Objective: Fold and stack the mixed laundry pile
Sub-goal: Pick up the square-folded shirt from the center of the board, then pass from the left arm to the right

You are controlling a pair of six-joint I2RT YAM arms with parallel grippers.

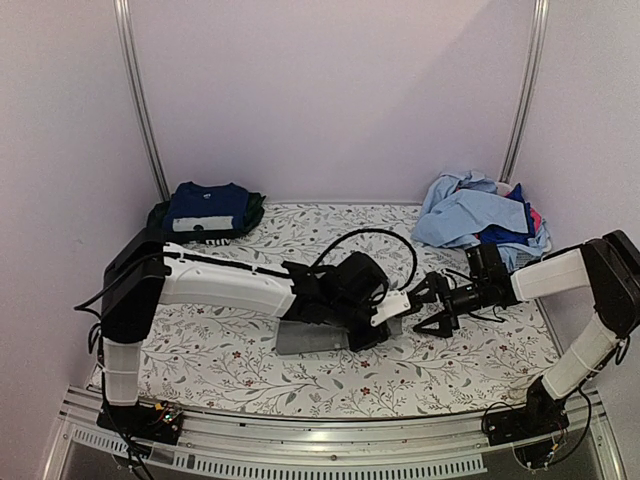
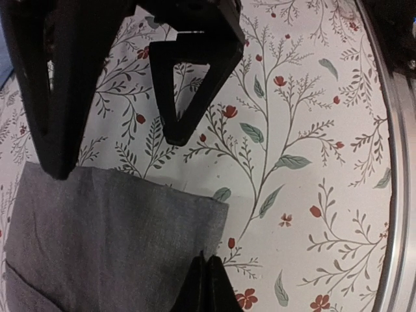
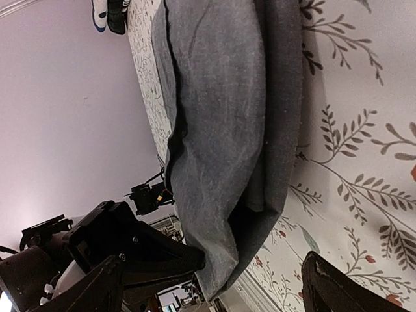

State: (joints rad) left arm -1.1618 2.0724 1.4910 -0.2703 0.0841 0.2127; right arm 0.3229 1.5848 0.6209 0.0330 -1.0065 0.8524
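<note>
The task looks less than half done. At 10 o'clock on the counter's floral sheet point(image 1: 230, 365) sits a folded stack point(image 1: 205, 212), a navy T-shirt on top of a dark plaid piece. At 2 o'clock a loose heap point(image 1: 470, 215) of light blue and navy garments waits unfolded. Just below centre, toward 6 o'clock, lies the grey shirt point(image 1: 305, 340), partly folded. The left gripper point(image 2: 205, 276) has its jaws closed at that shirt's edge, seemingly pinching it. The right gripper point(image 1: 432, 305), just beside it at 3 o'clock, has its jaws spread wide and empty. Finishing this fold, stacking the shirt and working through the whole heap remain.
</note>
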